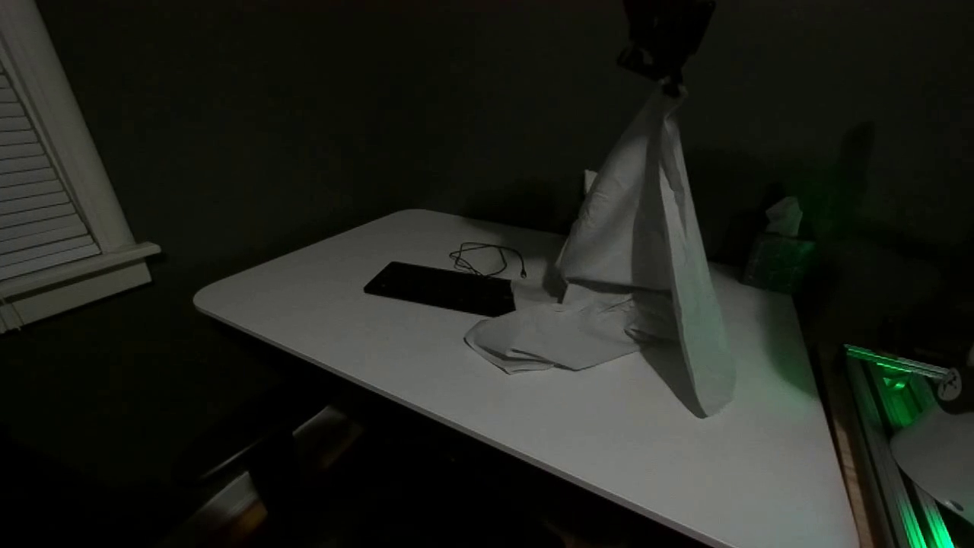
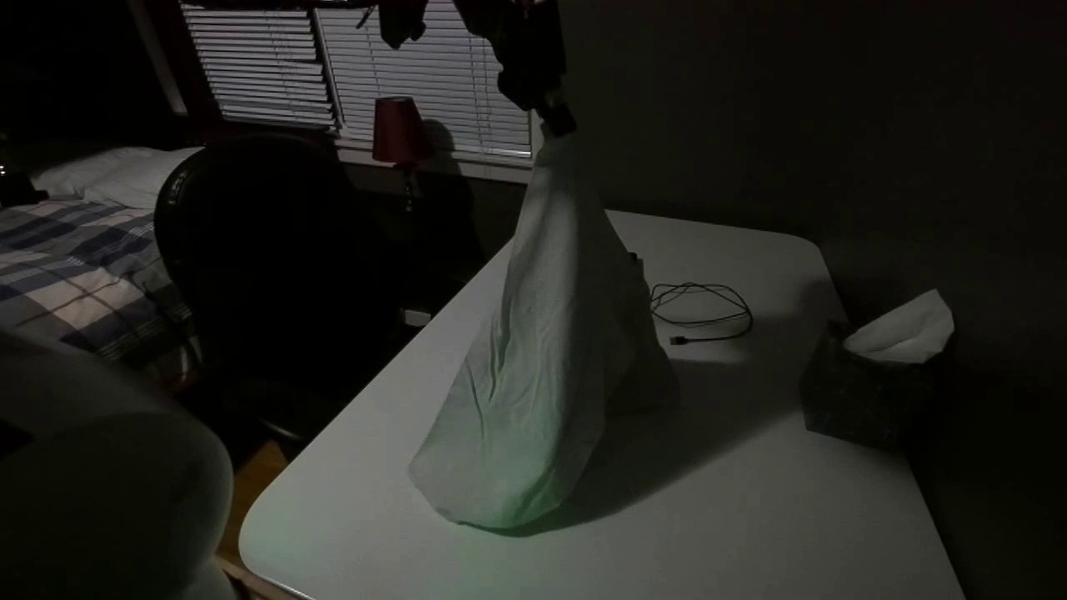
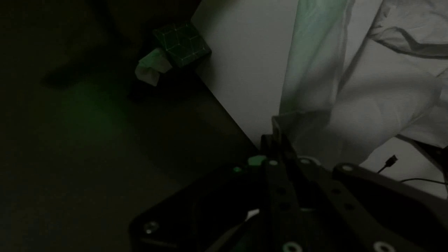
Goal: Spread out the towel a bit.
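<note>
The towel (image 1: 628,228) hangs from the jaws, which are clamped on a pinch of it high above the tabletop (image 1: 396,350); the wrist view shows that bit of cloth caught between them, though corner or edge I cannot tell. Below, it falls as a tall tent. In an exterior view its lower part lies folded and rumpled on the tabletop, just beside the end of the keyboard (image 1: 441,289); whether it overlaps that end is unclear. A long flap drops on the side away from the keyboard, its bottom at or very near the surface. The cable (image 2: 708,339) lies near the towel, and the tissue box (image 2: 863,400) stands well apart, at the tabletop's edge. I take the step in hand to be the lift: the cloth is up so its folds can fall out, and the spreading itself is not yet done. The next move probably calls for lowering the held part while drawing it away from the rumpled portion, so that the folds pull flat, and only then letting go. Coming straight down would likely just pile the cloth up.
</note>
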